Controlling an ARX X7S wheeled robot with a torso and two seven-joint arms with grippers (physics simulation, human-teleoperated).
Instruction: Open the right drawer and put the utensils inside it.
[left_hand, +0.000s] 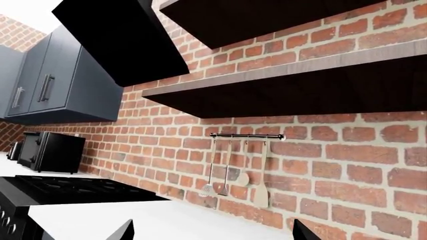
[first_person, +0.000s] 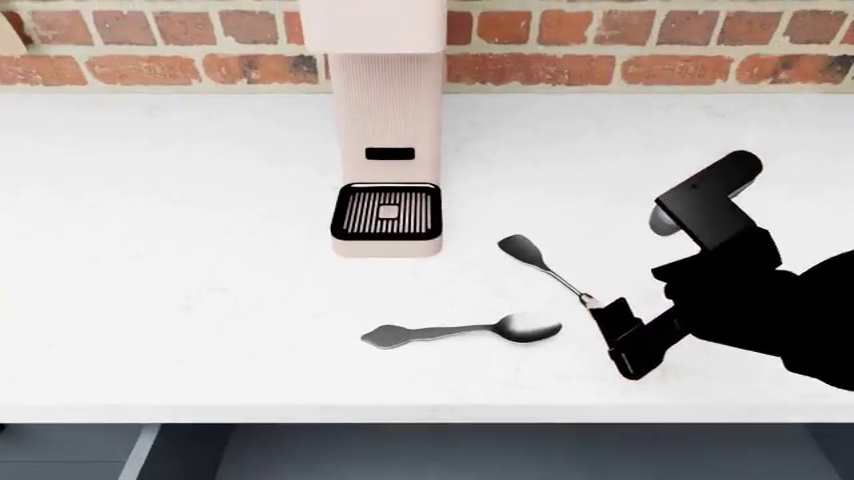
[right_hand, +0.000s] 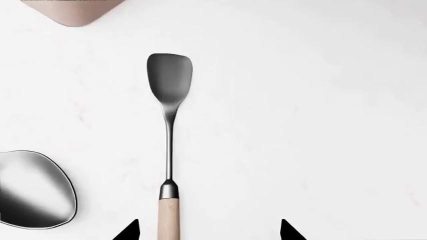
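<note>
Head view looks down on a white desk (first_person: 160, 250) backed by a red brick wall (first_person: 601, 50). A pale pink coffee machine (first_person: 387, 110) stands at the back, its black drip grate (first_person: 387, 212) facing forward; it is the only tall thing near the utensils, and it sits well behind them.

The spoon (first_person: 461, 332) lies flat toward the front of the desk, all dark silvery metal, bowl to the right and handle to the left. Just beside its bowl lies the spatula (first_person: 541, 265), slanting from a dark metal blade at the back left to a pale wooden handle at the front right. The two are near each other but apart.

The right gripper (first_person: 627, 335) hangs low over the handle end of the spatula. In the right wrist view the spatula (right_hand: 169, 150) runs straight between two black fingertips (right_hand: 127, 231) that stand apart on either side of the wooden handle, so the jaws are open and not touching it; the spoon's bowl (right_hand: 33, 190) shows at the side.

The inside of the slate drawer shows as a strip below the desk's front edge, open.

The left wrist view faces the wall, dark shelves (left_hand: 280, 90), hanging tools on a rail (left_hand: 247, 136) and a black stove (left_hand: 67, 187); the left gripper (left_hand: 210, 232) shows two tips set wide apart, holding nothing. Bare desk spreads left of the spoon.
</note>
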